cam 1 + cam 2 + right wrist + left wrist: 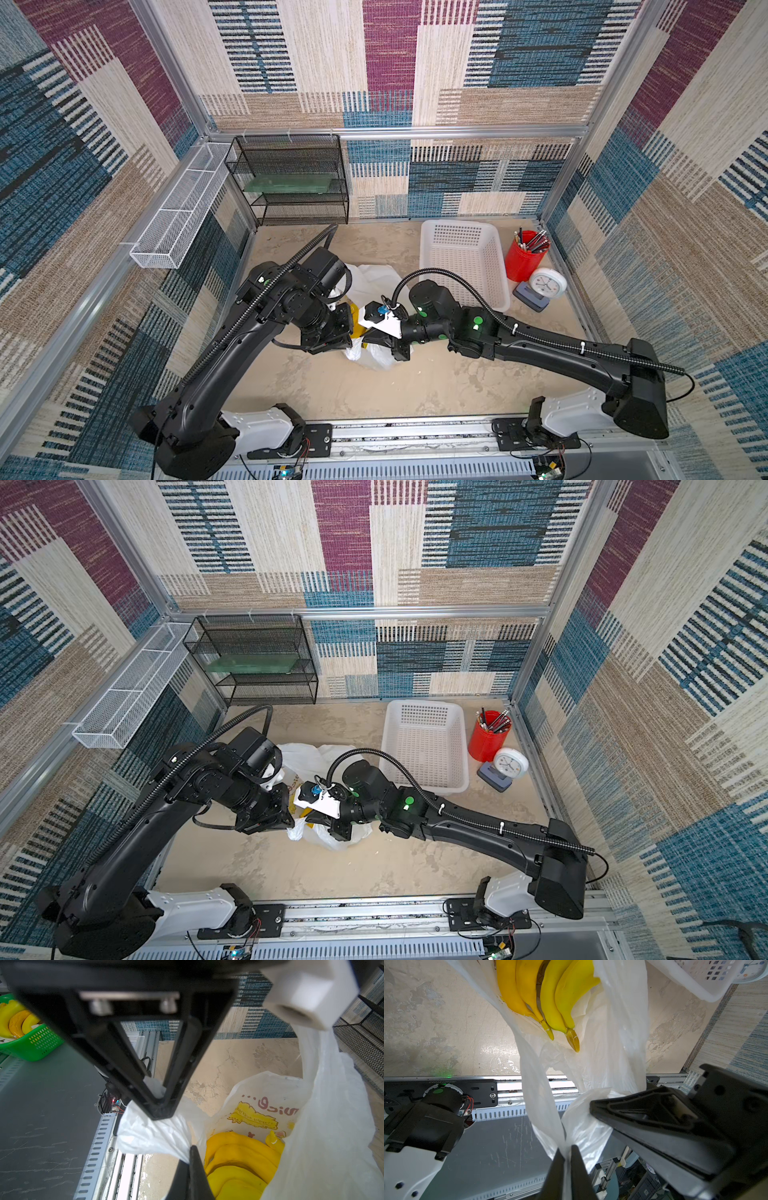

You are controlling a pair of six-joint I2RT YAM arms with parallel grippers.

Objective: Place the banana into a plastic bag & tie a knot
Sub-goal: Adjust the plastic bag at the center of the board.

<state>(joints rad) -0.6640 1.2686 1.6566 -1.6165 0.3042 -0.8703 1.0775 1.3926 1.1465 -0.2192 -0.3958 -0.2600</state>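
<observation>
Clamped shut at the very front of the left wrist view, the left end effector [567, 1150] is seen gripping a twisted handle strip of the plastic bag [612, 1043]. The right end effector [190, 1157] is likewise clenched on a bunched strip of the same bag. The two tips are held near each other, apart, above the open mouth. Inside, the bananas [239, 1157] are cradled as a yellow bunch against the printed side. In both top views the plastic bag is found around the middle of the counter [415, 386], beneath both wrists, with the white basket [461, 249] near it toward the far right corner.
</observation>
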